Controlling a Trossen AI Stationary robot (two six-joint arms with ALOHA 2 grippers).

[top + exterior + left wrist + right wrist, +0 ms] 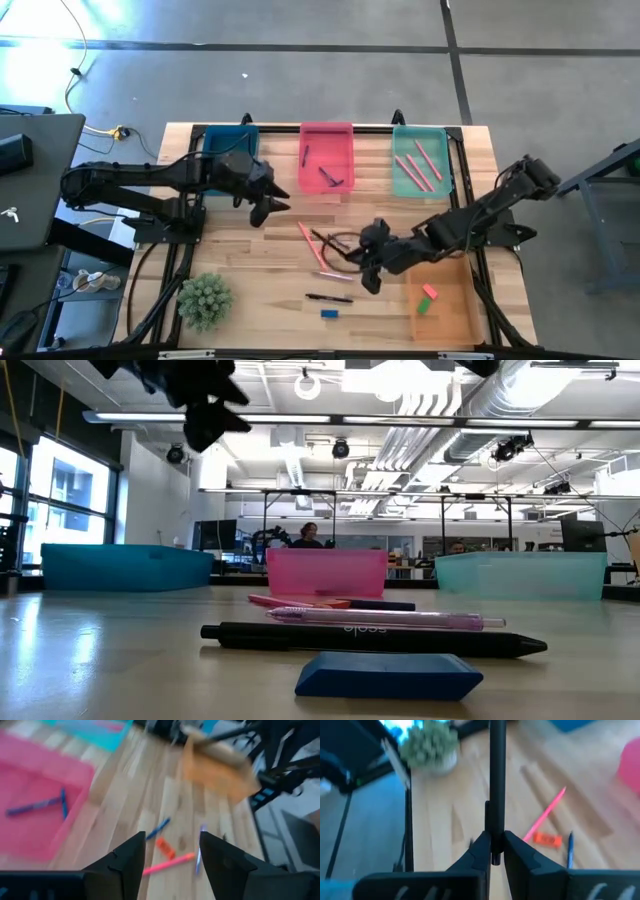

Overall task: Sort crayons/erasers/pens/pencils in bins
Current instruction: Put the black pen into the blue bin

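Right jaws clamped on a dark pen, carried over the table's middle.

The right gripper holds the pen by one end, its length running straight out from the fingers; the pink bin lies beyond, nearer the open, empty left gripper.

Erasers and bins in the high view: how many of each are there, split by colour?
Bins: 4 (dark blue bin, pink bin, teal bin, orange bin)
Erasers: 4 (pink eraser and green eraser in the orange bin, blue eraser and orange eraser outside the bins)
Total: 8
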